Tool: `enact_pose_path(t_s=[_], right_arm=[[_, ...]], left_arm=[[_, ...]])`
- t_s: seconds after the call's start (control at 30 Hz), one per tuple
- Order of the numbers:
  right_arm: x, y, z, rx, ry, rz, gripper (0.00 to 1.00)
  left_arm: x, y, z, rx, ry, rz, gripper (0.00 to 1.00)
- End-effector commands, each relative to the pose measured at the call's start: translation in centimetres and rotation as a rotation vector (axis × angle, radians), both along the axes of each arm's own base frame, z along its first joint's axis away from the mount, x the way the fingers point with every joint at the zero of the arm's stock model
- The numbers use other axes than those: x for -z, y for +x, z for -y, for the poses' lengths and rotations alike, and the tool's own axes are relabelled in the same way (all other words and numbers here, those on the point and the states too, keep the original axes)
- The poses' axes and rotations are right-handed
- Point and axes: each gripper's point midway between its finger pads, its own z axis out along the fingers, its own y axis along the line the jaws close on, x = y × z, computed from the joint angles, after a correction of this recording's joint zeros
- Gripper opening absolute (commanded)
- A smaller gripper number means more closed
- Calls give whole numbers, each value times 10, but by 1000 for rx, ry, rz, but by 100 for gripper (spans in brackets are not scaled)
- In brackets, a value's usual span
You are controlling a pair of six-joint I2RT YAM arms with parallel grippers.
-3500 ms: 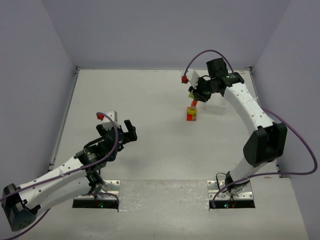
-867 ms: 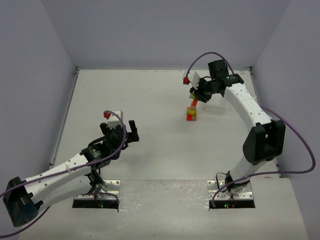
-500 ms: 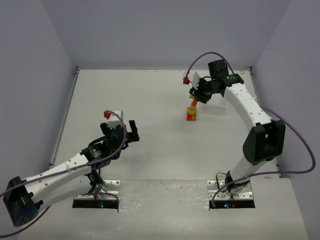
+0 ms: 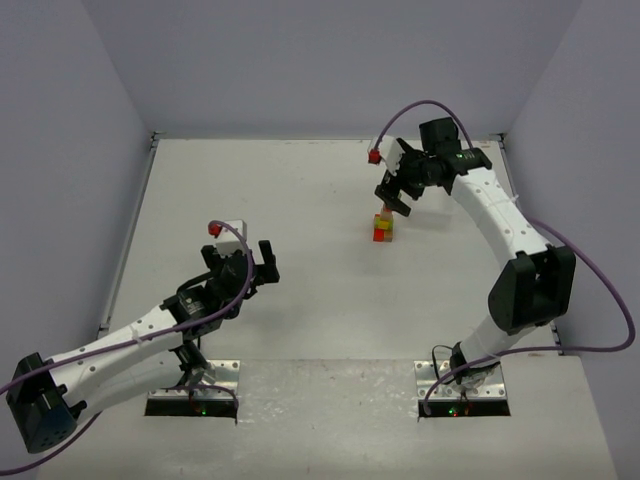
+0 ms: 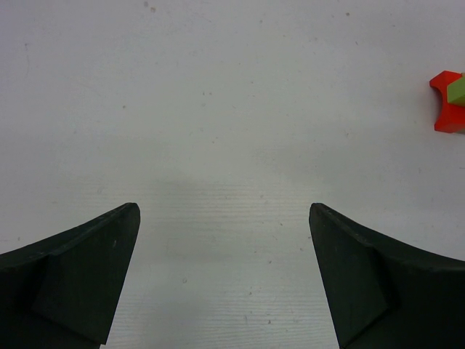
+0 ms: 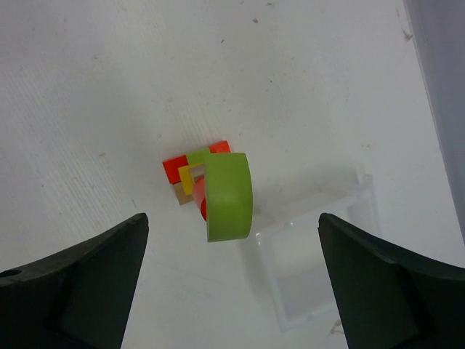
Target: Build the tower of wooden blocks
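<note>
right gripper [image 6: 232,218]: jaws fully apart, holding nothing, directly above the narrow tower of red, yellow, green and brown wooden blocks [image 4: 383,228]. a lime green half-round wooden block [image 6: 228,196] caps the tower, which stands on the white table [image 4: 300,190]. left gripper [image 5: 224,211]: jaws wide apart, empty, well apart from the tower.

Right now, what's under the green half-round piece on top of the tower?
Under the green half-round piece, a red block, a yellow block and a brown block peek out. A lime green block and more red also show below it.
</note>
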Motion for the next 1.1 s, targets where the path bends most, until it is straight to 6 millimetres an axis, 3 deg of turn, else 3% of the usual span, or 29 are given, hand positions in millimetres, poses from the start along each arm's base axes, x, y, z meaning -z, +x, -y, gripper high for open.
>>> enact_pose_path(t_s=[0.0,0.17,0.27,0.33,0.43,0.5,0.6,0.7,0.73,0.87,0.93,1.07], right_arm=[[-63,0,0,32,72,157,99],[-91,-19,-6,68,173,170,99],[-98,-13,4,317,286,144,99],[-95,-5,29,565,301,146,99],[-87,-16,62,941,398,115,99],[-82,-31,79,1086,435,131,99],[-58,-58,97,1212,422,113,99],[-12,-100,117,1368,384,52,99],[-9,-114,121,1420,419,41,99],[46,-162,125,1489,449,-37,99],[61,-177,128,1496,470,-35,99],[66,-186,128,1509,544,-20,99]], left_arm=[[-21,4,9,20,-70,54,100],[-21,2,19,62,-112,53,100],[-21,3,33,120,-146,60,100],[-26,6,38,131,-168,79,100],[-36,8,41,117,-198,89,100],[-34,6,45,140,-210,80,100],[-25,3,46,145,-217,51,100],[-17,1,42,122,-215,30,100],[-16,-1,41,122,-216,25,100],[-14,-4,35,99,-227,17,100],[-11,-6,31,87,-226,13,100],[-11,-9,23,54,-231,17,100]])
